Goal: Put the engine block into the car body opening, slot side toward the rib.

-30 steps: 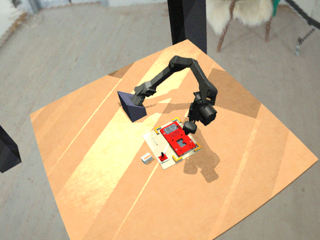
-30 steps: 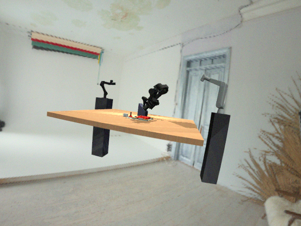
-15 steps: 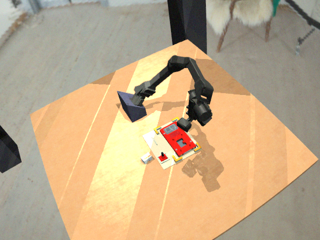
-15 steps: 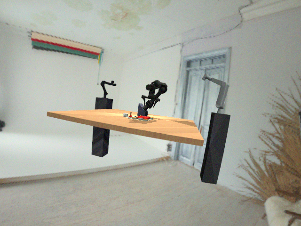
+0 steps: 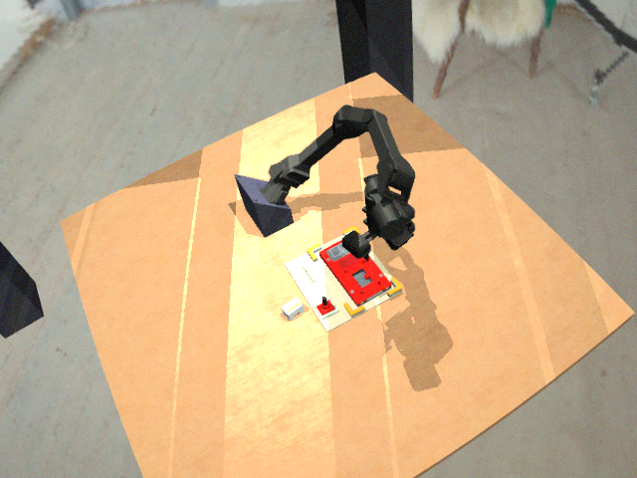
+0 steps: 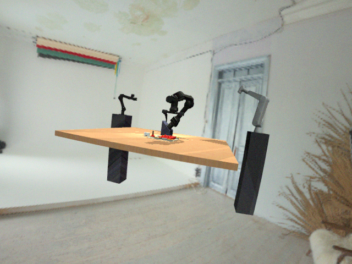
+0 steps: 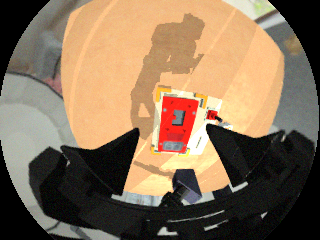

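Observation:
The red car body [image 5: 343, 273] [image 6: 168, 137] [image 7: 190, 107] lies flat on the white board. Its opening [image 5: 359, 280] [image 7: 177, 118] shows grey inside; I cannot tell whether that is a block or the floor of the opening, and slot and rib are too small to make out. A small light grey block [image 5: 293, 309] [image 6: 146, 133] stands on the table just off the board; I cannot tell whether it is the engine block. My gripper [image 7: 173, 128] is open and empty, high above the car body, with its fingers wide apart in the wrist view and touching nothing.
The white board [image 5: 301, 270] has yellow corner brackets around the car body. A red piece with an upright black peg [image 5: 324, 307] [image 6: 152, 134] [image 7: 212, 115] sits on its near corner. The arm's dark wedge-shaped base [image 5: 275, 221] [image 7: 187, 179] stands behind.

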Robot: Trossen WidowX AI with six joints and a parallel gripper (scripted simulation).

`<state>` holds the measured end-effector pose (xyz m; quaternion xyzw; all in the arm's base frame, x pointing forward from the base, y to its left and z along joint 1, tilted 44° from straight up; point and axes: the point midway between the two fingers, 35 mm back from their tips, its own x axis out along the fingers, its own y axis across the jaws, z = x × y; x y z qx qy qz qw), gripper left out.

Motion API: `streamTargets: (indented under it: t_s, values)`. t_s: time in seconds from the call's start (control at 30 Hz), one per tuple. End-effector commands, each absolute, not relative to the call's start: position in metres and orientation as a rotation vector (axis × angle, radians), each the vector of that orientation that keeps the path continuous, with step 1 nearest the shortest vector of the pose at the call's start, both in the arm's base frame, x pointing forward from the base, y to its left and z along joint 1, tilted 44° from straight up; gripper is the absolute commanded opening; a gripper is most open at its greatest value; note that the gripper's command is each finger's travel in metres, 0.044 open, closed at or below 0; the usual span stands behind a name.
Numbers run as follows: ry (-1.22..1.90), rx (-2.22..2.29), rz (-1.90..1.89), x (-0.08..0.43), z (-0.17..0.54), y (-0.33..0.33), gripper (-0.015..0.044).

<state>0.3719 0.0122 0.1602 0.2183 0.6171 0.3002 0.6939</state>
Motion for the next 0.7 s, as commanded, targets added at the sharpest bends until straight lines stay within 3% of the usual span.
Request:
streamTargets:
  t_s: [0.0,0.33,0.67]
  values:
    - [1.414,0.525,0.627,0.369,0.108,-0.034,0.044]
    - [1.412,0.5,0.664,0.318,-0.012,-0.134,0.044]
    - [1.415,0.496,0.666,0.312,-0.031,-0.135,0.044]
